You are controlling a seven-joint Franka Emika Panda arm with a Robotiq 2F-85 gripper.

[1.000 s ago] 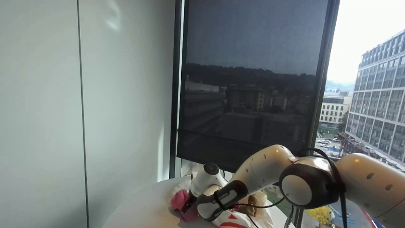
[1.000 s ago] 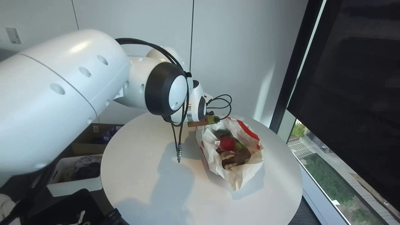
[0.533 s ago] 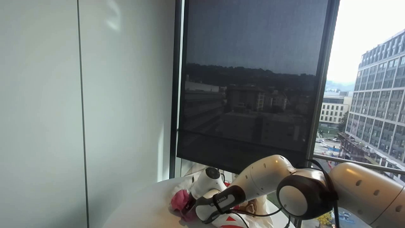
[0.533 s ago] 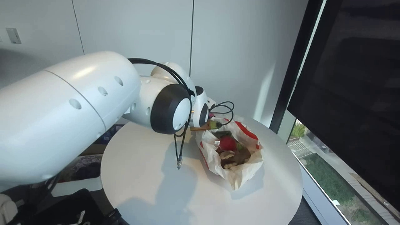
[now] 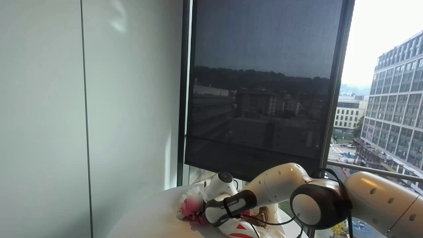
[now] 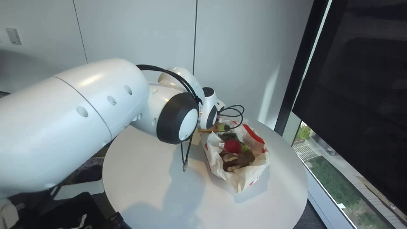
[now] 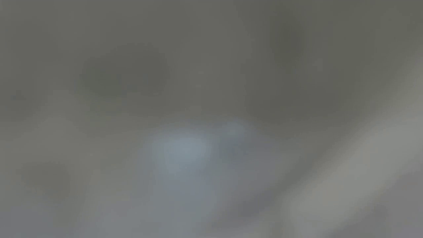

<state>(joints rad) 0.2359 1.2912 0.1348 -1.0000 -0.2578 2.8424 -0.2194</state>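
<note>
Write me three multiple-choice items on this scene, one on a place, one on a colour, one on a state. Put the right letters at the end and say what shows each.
1. Where is the shopping bag in relation to the round table?
A. Underneath it
B. On top of it
C. On the floor beside it

2. In an exterior view, what colour is the bundle next to the robot's wrist?
A. Yellow
B. Black
C. Pink

3. How does the bag's mouth stand?
A. Open
B. Tied in a knot
C. Taped shut

Right letters:
1 B, since the bag rests on the tabletop.
2 C, since pink shows beside the wrist, though part is blurred.
3 A, since a red item is visible inside.
</note>
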